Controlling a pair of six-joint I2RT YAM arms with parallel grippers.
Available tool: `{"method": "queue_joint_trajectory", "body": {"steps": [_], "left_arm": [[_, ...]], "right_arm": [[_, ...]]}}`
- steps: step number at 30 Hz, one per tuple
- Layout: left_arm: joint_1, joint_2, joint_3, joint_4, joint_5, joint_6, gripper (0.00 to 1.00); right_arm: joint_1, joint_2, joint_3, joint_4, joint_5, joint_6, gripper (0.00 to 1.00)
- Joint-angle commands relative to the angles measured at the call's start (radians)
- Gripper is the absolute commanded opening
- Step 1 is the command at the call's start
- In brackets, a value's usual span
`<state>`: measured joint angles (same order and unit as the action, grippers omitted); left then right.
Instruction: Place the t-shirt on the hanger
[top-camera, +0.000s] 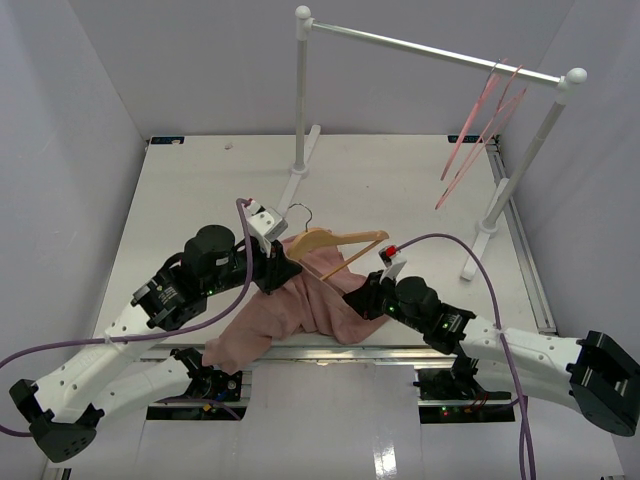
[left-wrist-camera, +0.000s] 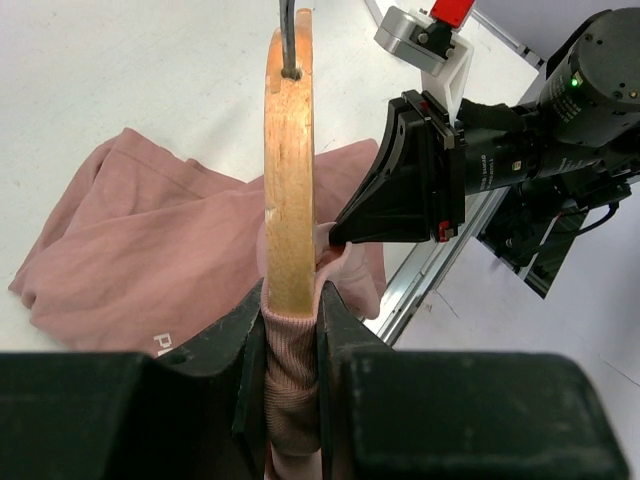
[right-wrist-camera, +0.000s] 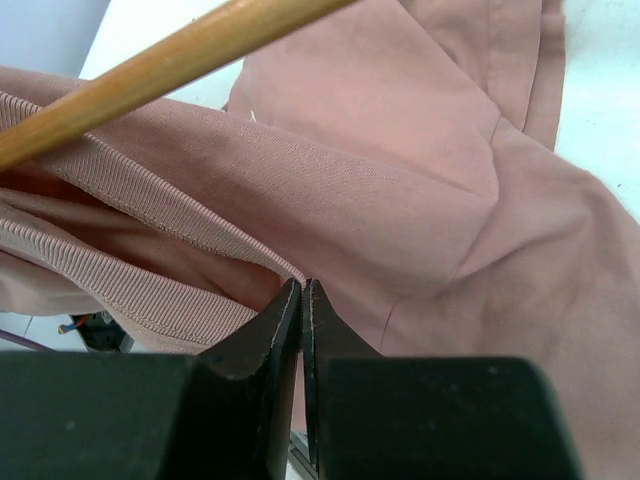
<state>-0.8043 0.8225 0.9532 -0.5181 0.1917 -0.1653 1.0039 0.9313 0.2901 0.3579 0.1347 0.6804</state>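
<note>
Nearest, along the near edge of the desk (top-camera: 400, 180): a heap of dusty-pink t-shirt (top-camera: 290, 310), bunched between the two arms, one end trailing toward the near-left corner. Small pale print just visible on the fabric in the left wrist view.

Just past the heap, on the left: left claw (top-camera: 277, 263), clamped tight on one shoulder end of the wooden hanger (top-camera: 335, 240), with a strip of the ribbed neckband caught in the same pinch. Holds the wood above the cloth, thin edge toward its own camera, dark hook (top-camera: 300, 213) pointing toward the far edge. Probably held so to give the neck opening a steady frame to be drawn over.

Opposite, from the right: right claw (top-camera: 366, 293), fingers pressed together on a fold of pink fabric beside the neckband, just under the hanger's crossbar (right-wrist-camera: 150, 70). Pinches there, by the look of it, to spread the neck hole away from the left claw's hold and draw it along the wood.

Judged stage: threading under way, not done. Most of the garment slumped on the desk; other hanger shoulder bare, pointing toward the right edge.

Farther back, bare white desk. At the far edge, a white rail (top-camera: 430, 45) on two posts, with thin pink wire hangers (top-camera: 480, 135) near its right end, well apart from the work.
</note>
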Motion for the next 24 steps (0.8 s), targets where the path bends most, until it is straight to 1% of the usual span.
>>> {"method": "queue_joint_trajectory", "body": {"steps": [1, 2, 6, 9, 15, 20, 24], "left_arm": [[0.004, -0.069, -0.005, 0.069, 0.009, 0.011, 0.00], [0.004, -0.075, -0.006, 0.064, 0.015, 0.017, 0.00], [0.005, -0.107, -0.004, 0.023, 0.057, 0.054, 0.00], [0.005, -0.138, -0.004, -0.024, 0.100, 0.085, 0.00], [0.004, -0.189, -0.004, -0.094, 0.154, 0.121, 0.00], [0.004, -0.212, 0.015, -0.129, 0.207, 0.135, 0.00], [0.004, -0.205, 0.042, -0.193, 0.156, 0.149, 0.00]], "right_arm": [[0.007, -0.072, -0.041, 0.069, 0.120, 0.014, 0.08], [0.006, -0.098, -0.050, 0.058, 0.145, 0.014, 0.08], [0.000, -0.173, -0.046, -0.066, 0.342, 0.010, 0.08], [-0.013, -0.222, -0.032, -0.130, 0.431, 0.007, 0.08], [-0.067, -0.284, 0.005, -0.217, 0.488, -0.001, 0.08], [-0.140, -0.307, 0.017, -0.248, 0.456, -0.007, 0.08], [-0.209, -0.332, 0.017, -0.275, 0.419, -0.011, 0.08]]}}
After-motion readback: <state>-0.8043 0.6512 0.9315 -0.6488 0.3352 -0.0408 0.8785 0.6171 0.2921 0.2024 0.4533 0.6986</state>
